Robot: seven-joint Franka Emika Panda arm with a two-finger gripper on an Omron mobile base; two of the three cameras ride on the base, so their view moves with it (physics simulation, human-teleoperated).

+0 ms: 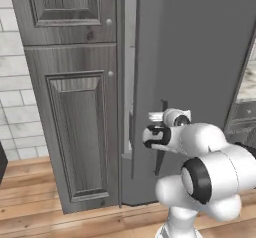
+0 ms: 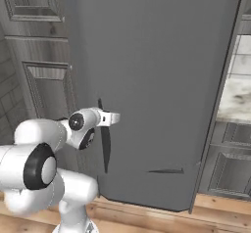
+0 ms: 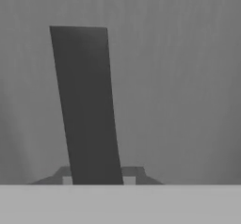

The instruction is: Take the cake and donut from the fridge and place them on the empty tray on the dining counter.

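The fridge (image 1: 200,57) (image 2: 157,80) is a tall plain grey appliance. Its door stands slightly ajar, with a pale strip (image 1: 128,82) showing along the left edge. My gripper (image 1: 161,116) (image 2: 105,122) (image 3: 96,178) is at the dark vertical handle (image 1: 159,164) (image 2: 104,151) (image 3: 87,105). In the hand view the handle runs up between the two fingers, which sit close against its sides. The cake, the donut, the empty tray and the dining counter are out of view.
A grey wood-panelled cabinet (image 1: 75,107) (image 2: 44,80) stands directly left of the fridge, with white wall tiles (image 1: 15,97) beyond it. To the right are a pale veined countertop (image 2: 236,97) and grey drawers (image 2: 230,163). The floor is wooden planks (image 1: 30,202).
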